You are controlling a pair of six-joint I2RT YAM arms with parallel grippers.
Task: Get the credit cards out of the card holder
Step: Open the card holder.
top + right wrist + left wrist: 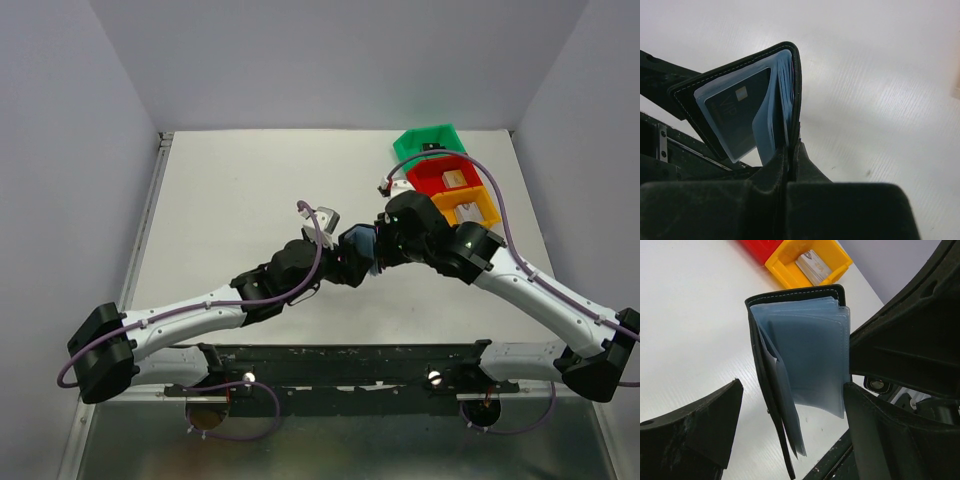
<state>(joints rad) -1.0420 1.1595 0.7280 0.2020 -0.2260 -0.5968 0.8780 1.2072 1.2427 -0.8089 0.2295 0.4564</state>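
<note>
The card holder is a black bifold with blue-grey sleeves, held up off the table and fanned partly open. My right gripper is shut on its black cover from below. One black credit card shows inside a sleeve; no other credit cards can be seen in the sleeves. In the left wrist view the card holder hangs between the wide-open jaws of my left gripper, whose fingers touch nothing. From above, both grippers meet at the card holder mid-table.
Three plastic bins stand at the back right: green, red and orange. The orange-yellow bin lies just past the holder and has a small silvery item in it. White table lies to the left.
</note>
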